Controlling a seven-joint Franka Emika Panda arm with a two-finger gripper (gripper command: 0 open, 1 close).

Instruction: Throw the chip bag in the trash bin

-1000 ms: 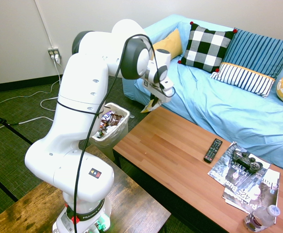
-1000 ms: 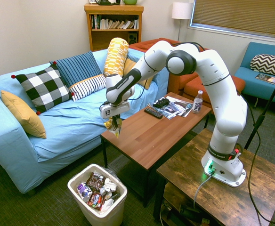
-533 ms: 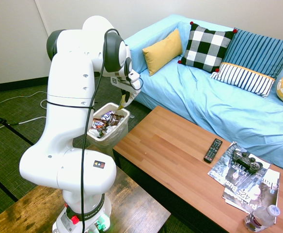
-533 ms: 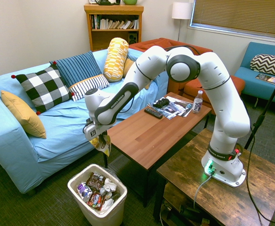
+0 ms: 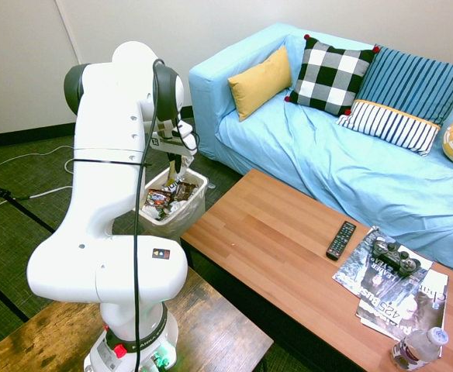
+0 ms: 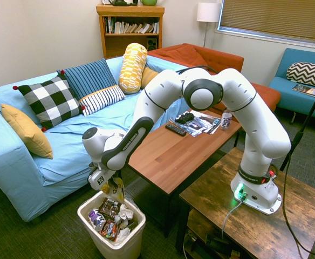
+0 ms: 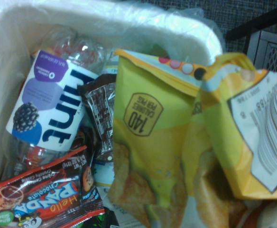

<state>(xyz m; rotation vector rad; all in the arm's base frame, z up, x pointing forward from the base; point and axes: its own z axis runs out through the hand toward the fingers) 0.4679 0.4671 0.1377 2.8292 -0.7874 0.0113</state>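
One crumpled yellow-and-white foil chip bag (image 7: 150,128) hangs clenched in the white two-finger tool (image 6: 110,185), right above the white, plastic-lined rectangular trash bin (image 6: 138,232)! Below it lie a clear plastic bottle with a purple-and-white label (image 7: 53,102) and a red-brown Hello Panda wrapper (image 7: 46,190).

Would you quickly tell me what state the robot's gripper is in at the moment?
Gripper: closed, holding the yellow chip bag above the trash bin.
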